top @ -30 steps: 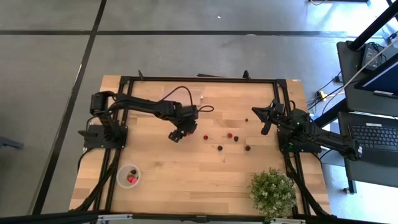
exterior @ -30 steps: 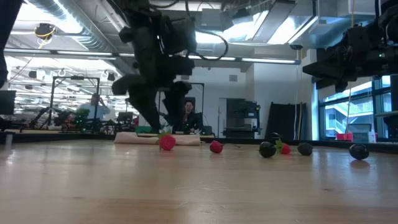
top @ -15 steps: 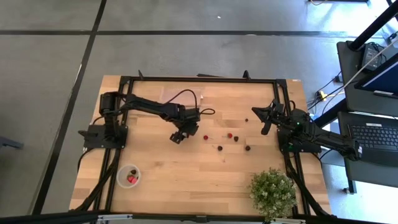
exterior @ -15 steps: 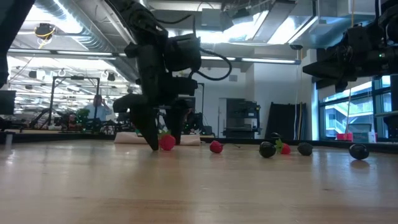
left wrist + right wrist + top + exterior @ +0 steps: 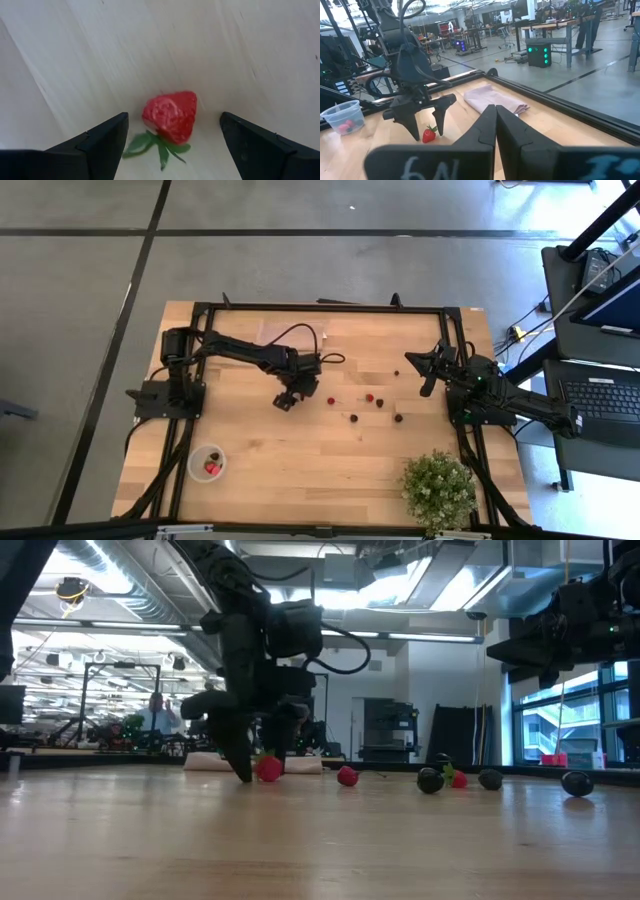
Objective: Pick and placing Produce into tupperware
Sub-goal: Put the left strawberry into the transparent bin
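Observation:
A red strawberry (image 5: 170, 116) with a green top lies on the wood between the fingers of my open left gripper (image 5: 172, 142), and there is a gap on each side of it. That gripper (image 5: 287, 398) points down at mid-table, its tips at table height beside the strawberry (image 5: 268, 769). More produce lies to the right: another strawberry (image 5: 331, 400), red ones (image 5: 369, 397) and dark berries (image 5: 353, 418) (image 5: 398, 417). The clear tub (image 5: 207, 463) stands near the left front corner with a red fruit inside. My right gripper (image 5: 495, 125) is shut and waits at the right side (image 5: 425, 370).
A bushy potted plant (image 5: 438, 490) stands at the near right corner. A pinkish-tan cloth (image 5: 495, 99) lies flat near the far edge, behind the left gripper. Black frame rails (image 5: 320, 307) run round the table. Bare wood lies between the tub and the scattered fruit.
My left gripper has come down to the table and shifted slightly toward the right, so its fingers now stand on either side of the strawberry. The strawberry and the other fruit have stayed in place.

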`<state>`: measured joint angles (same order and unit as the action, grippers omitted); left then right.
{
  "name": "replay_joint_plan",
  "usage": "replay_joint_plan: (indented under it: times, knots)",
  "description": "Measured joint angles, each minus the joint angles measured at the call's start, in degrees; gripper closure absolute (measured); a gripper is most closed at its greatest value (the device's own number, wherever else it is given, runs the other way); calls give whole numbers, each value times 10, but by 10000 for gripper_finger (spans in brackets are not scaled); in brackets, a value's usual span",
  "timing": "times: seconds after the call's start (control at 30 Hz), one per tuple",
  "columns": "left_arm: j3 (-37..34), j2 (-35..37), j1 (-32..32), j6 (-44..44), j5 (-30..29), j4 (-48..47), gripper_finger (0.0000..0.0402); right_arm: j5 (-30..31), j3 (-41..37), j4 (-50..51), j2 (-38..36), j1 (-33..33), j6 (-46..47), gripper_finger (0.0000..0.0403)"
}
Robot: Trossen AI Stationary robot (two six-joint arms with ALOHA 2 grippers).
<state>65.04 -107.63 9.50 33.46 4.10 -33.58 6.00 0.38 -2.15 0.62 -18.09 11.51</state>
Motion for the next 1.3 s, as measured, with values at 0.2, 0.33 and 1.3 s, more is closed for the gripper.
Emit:
replay_joint_plan:
  times: [0.2,0.33,1.3]
  knots:
    - [0,0,-3,-16,0,-9,88,0,0,0,0,0,0,389]
    - [-1,0,-8,-14,-5,6,88,0,0,0,0,0,3,389]
    - [-2,0,-18,-48,-8,13,94,-1,0,0,0,0,17,389]
